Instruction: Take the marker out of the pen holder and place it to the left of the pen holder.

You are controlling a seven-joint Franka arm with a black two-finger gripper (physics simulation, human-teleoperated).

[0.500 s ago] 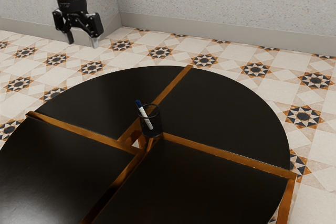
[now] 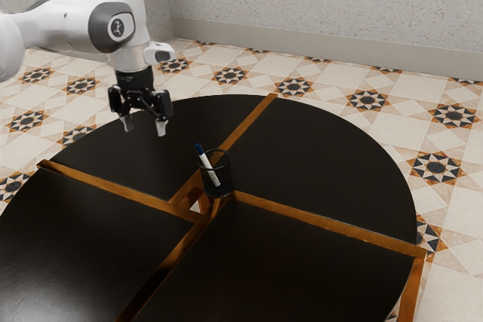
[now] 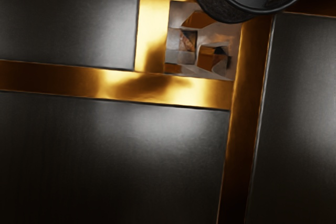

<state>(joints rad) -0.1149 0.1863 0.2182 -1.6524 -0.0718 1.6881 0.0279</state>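
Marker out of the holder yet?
No, the marker leans inside the pen holder, its blue end above the rim.

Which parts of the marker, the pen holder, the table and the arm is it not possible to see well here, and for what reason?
- Marker: dark marks on its barrel, too small to read in the exterior view; its upper end, cut off by the wrist view's upper edge.
- Pen holder: part of its rim, cut off by that same edge.
- Table: near side, cut off by the exterior view's lower edge.
- Arm: base, beyond the exterior view's left edge.
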